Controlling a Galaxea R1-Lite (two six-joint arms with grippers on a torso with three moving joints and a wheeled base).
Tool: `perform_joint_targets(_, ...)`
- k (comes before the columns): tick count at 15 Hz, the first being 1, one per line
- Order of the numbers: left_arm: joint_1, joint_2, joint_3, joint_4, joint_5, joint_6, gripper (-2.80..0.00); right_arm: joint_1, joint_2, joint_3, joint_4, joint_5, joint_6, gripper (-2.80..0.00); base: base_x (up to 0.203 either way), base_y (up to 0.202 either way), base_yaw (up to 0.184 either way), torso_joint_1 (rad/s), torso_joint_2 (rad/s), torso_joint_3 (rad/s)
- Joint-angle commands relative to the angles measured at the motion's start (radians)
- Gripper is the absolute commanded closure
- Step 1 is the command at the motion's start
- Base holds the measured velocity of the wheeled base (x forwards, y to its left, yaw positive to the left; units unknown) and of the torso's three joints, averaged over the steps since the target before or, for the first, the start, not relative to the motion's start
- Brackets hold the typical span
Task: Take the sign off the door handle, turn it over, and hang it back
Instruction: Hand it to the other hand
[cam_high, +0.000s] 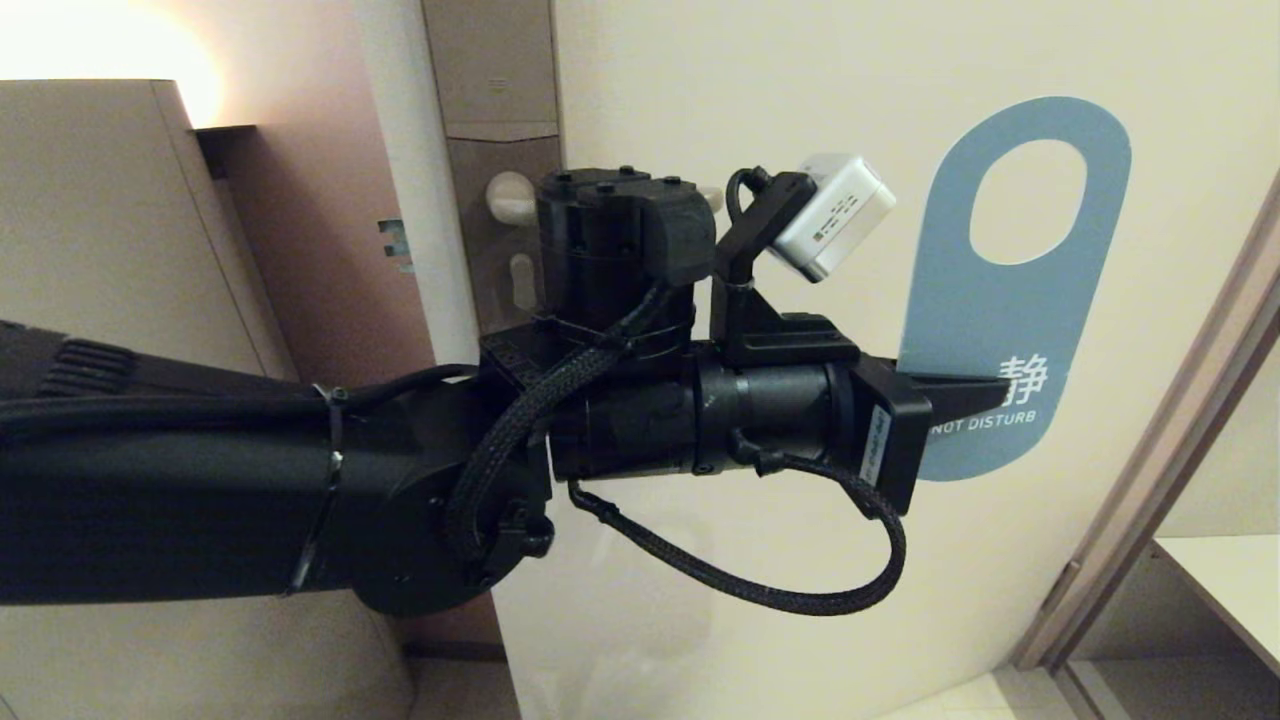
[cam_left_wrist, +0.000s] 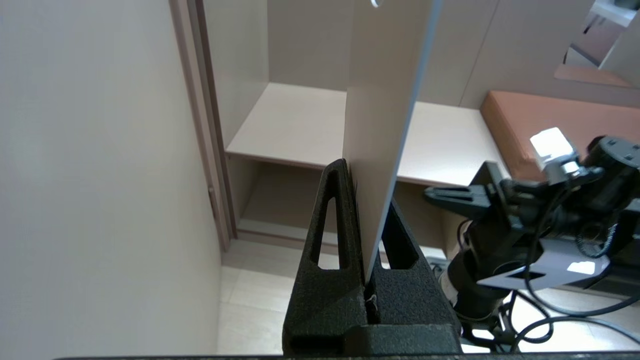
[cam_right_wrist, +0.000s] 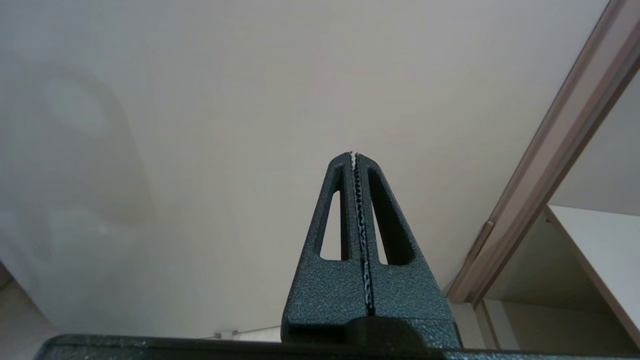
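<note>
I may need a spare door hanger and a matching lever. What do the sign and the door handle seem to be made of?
The sign: likely thin rigid plastic or coated card, matte blue; the left wrist view shows a thin, straight sheet, pale on its other face, standing unbent in the shut left tool. The door handle: mostly hidden behind the arm; its rounded end looks smooth and pale, possibly satin metal, but I cannot be sure.

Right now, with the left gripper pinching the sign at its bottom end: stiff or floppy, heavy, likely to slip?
Probably stiff: the sign stands straight above the left gripper, with no visible droop, and its edge looks straight in the wrist view. Likely light, since it is a thin flat sheet. Slip seems possible: the face looks smooth, though the fingers clamp its bottom end along most of their length.
</note>
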Motion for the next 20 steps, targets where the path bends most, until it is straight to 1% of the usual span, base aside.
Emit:
perform_joint_targets(1, -0.009, -0.033, 0.022, -0.004, -0.001, -0.001, 0.0, 0.0, 0.001, 0.0, 0.0, 0.0, 0.002, 0.0, 0.0, 0.0, 0.0, 0.0, 0.0, 0.0)
perform_joint_targets(7, -0.051, -0.112, 0.185, -0.007, 0.001, 0.001, 0.0, 0.0, 0.001, 0.0, 0.0, -0.001, 0.002, 0.0, 0.0, 0.0, 0.0, 0.0, 0.0, 0.0)
perform_joint_targets(11, -0.054, -0.129, 0.193, -0.007, 0.011, 0.001, 0.0, 0.001, 0.001, 0.0, 0.0, -0.002, 0.005, 0.0, 0.0, 0.0, 0.0, 0.0, 0.0, 0.0)
perform_joint_targets(12, -0.053, -0.144, 0.211, -0.007, 0.024, 0.002, 0.0, 0.0, 0.001, 0.0, 0.0, -0.001, 0.005, 0.0, 0.0, 0.0, 0.0, 0.0, 0.0, 0.0)
perform_joint_targets(14, -0.047, -0.198, 0.256, -0.007, 0.081, 0.002, 0.0, 0.0, 0.001, 0.0, 0.0, -0.001, 0.005, 0.0, 0.0, 0.0, 0.0, 0.0, 0.0, 0.0)
perform_joint_targets(15, -0.038, -0.225, 0.279, -0.006, 0.1, 0.004, 0.0, 0.0, 0.001, 0.0, 0.0, -0.002, 0.005, 0.0, 0.0, 0.0, 0.0, 0.0, 0.0, 0.0)
perform_joint_targets(20, -0.005, -0.292, 0.319, -0.002, 0.109, 0.016, 0.0, 0.0, 0.001, 0.0, 0.0, -0.001, 0.005, 0.0, 0.0, 0.0, 0.0, 0.0, 0.0, 0.0)
